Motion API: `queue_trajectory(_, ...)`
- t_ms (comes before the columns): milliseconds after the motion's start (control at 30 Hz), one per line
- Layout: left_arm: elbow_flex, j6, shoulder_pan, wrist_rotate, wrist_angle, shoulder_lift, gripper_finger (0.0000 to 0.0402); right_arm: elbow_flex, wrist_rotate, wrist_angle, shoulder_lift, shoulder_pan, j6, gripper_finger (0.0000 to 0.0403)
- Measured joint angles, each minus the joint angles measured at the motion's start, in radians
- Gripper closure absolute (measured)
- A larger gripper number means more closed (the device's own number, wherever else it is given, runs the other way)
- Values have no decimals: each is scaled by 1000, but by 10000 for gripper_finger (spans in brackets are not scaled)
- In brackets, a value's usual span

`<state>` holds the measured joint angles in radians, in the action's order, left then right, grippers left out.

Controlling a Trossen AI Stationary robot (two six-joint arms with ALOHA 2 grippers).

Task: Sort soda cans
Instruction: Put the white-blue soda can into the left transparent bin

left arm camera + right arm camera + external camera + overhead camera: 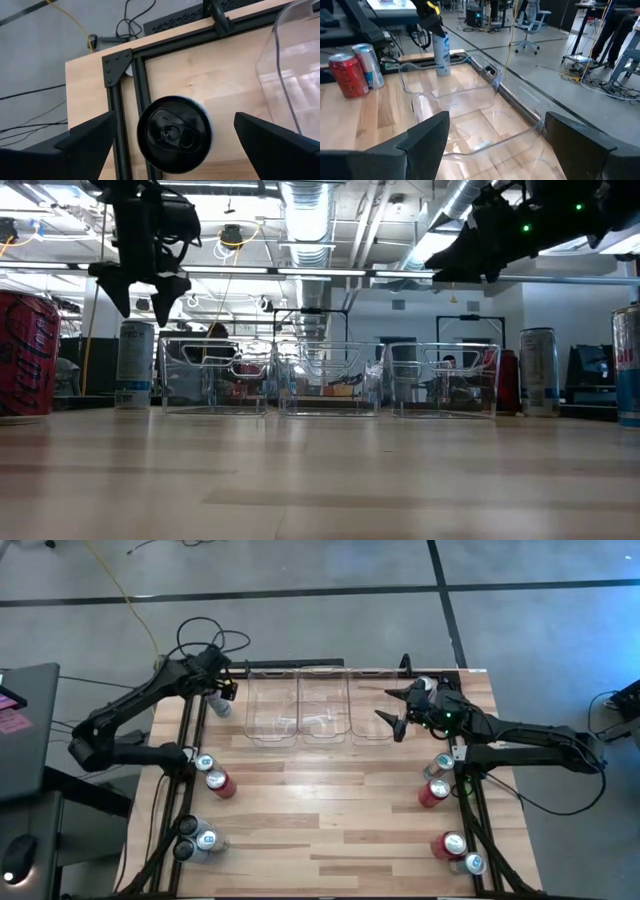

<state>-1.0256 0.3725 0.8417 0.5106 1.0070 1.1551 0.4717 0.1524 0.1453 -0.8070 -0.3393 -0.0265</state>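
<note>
Clear plastic bins point(322, 705) line the bench's point(330, 810) far edge, all empty, so we judge sorting barely begun. The left pincer point(222, 690) hangs released directly above a silver-blue can point(175, 134) standing outside the bins at the far left corner. The right pincer point(400, 710), also spread, holds nothing over the right-hand bin. The remaining cans point(212, 775) wait along both side rails.

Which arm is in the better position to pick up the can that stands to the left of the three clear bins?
The left arm. Its left gripper hangs open directly over that silver-blue can, a finger on each side of the can top. The right gripper is open too, but it is over the right bin, far from this can.
</note>
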Motion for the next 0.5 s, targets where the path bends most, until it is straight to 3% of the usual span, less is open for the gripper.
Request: queue_trajectory(500, 0, -24, 8, -63, 51, 23, 3, 0, 0, -45, 0, 0, 37, 53)
